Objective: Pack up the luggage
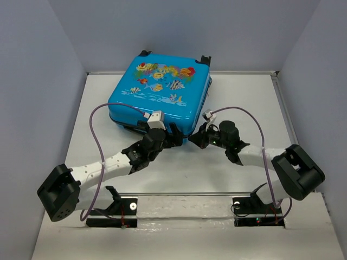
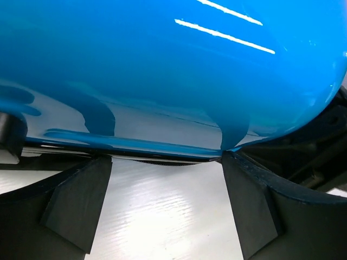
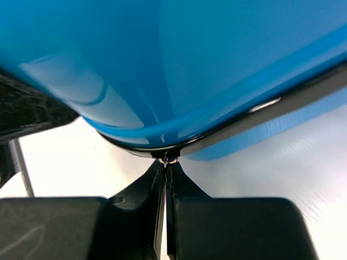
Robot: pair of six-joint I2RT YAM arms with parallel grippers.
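From above, the suitcase (image 1: 160,89) lay shut and flat at the far middle of the table (image 1: 244,108), fish face up, turned a little askew. Bare table lay open to its left, right and near sides; its far edge sat close to the back wall (image 1: 179,32). The left pincer (image 1: 174,134) was at the near edge of the case, and the right pincer (image 1: 196,138) was just beside it at the near right corner. How far either was open could not be told from here.

The left wrist view showed what the top one hid: the fingers (image 2: 81,197) stood wide apart, tips at the lower rim of the blue shell, nothing between them but table.

In the right wrist view the fingers (image 3: 135,211) were pressed together, tips meeting at a small shiny tab (image 3: 168,158) on the black seam (image 3: 260,111) — whether they gripped it I could not tell.
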